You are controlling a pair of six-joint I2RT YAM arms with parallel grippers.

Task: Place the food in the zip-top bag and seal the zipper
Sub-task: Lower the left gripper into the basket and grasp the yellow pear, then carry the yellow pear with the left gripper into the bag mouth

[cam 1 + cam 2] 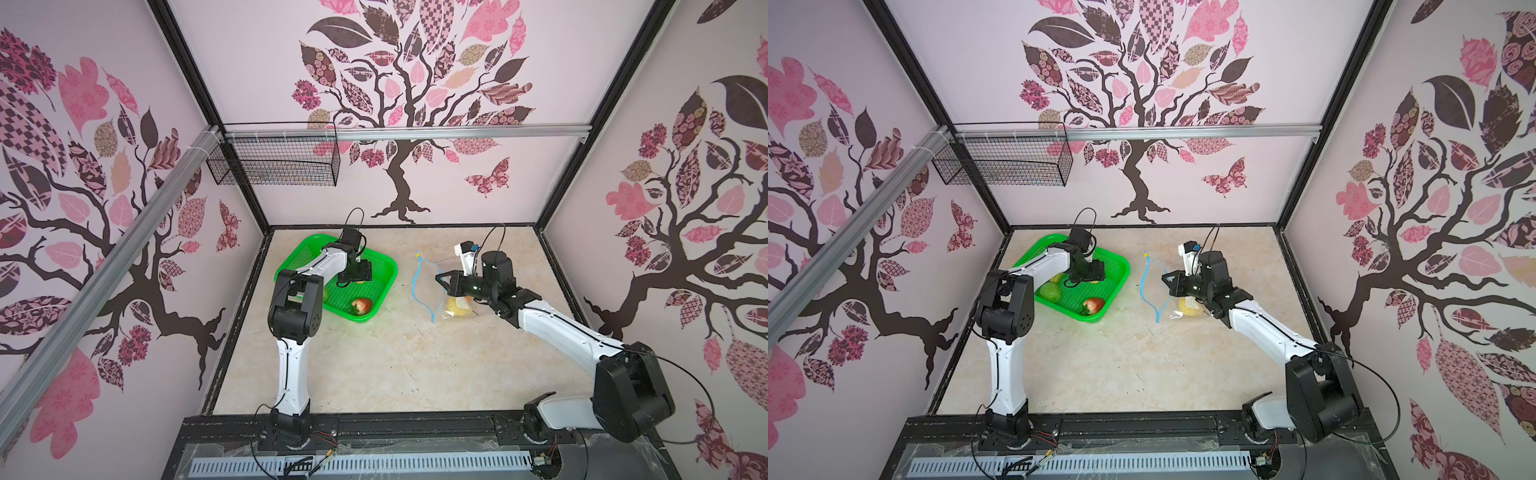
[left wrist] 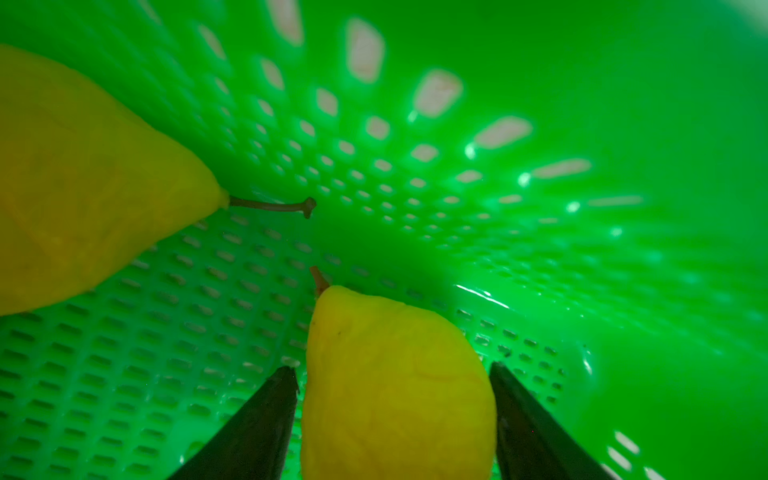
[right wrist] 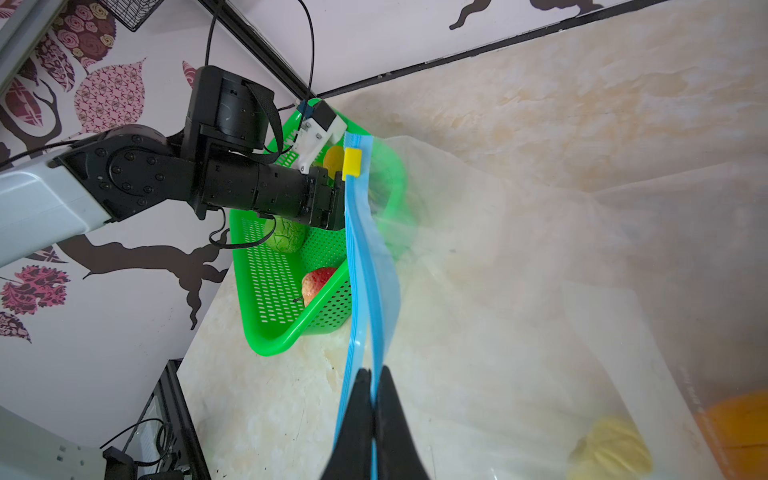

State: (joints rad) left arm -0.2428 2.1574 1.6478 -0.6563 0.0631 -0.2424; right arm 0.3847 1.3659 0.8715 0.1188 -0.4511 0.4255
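My left gripper (image 2: 394,368) is down inside the green basket (image 1: 384,266), open, its fingers on either side of a yellow toy fruit (image 2: 395,399), with a thin gap at one finger. A second yellow fruit (image 2: 83,178) with a long stem lies beside it. A red strawberry (image 1: 362,305) and a green fruit (image 1: 1049,291) also lie in the basket. My right gripper (image 3: 375,370) is shut on the zip-top bag's (image 3: 519,291) blue zipper (image 3: 361,257), holding one lip up. The yellow slider (image 3: 352,163) sits at the far end. A yellow piece (image 3: 611,444) and an orange piece (image 3: 735,428) lie inside the bag.
A black wire basket (image 1: 274,158) hangs on the back wall, high above the table. Patterned walls close the table on three sides, and a black rail (image 1: 415,424) with both arm bases runs along the front edge.
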